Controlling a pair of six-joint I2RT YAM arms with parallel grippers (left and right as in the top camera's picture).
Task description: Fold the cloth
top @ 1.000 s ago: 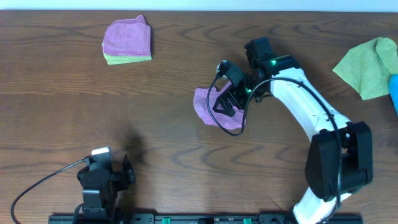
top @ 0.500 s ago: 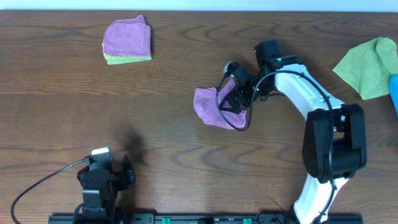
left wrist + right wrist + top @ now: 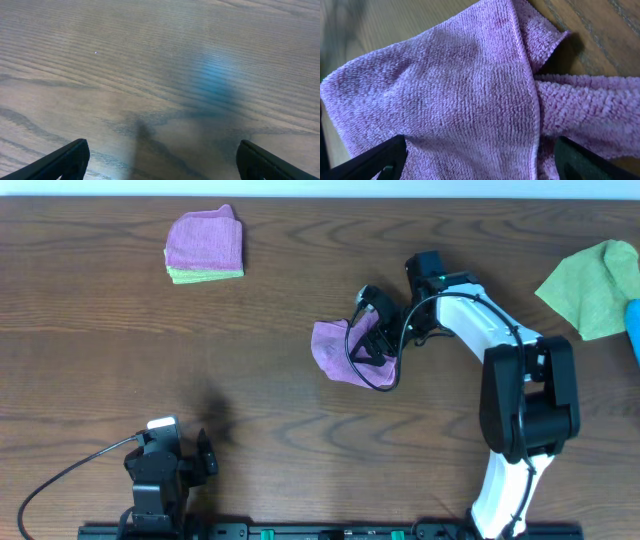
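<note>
- Right wrist: fuzzy terry purple cloth (image 3: 465, 100), one hemmed edge folded over, lies beneath right gripper (image 3: 477, 160), jaws spread.
- Well apart from that cloth, left gripper (image 3: 160, 160), jaws released.

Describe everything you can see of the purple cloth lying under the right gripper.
The purple cloth is a small terry-looking towel with a stitched hem, crumpled rather than flat: one layer overlaps another, and a corner curls back in the right wrist view. It lies near the middle of the wooden table, apart from the folded stack and the green cloth. The right gripper sits over its right side, fingers spread open either side of the fabric.
</note>
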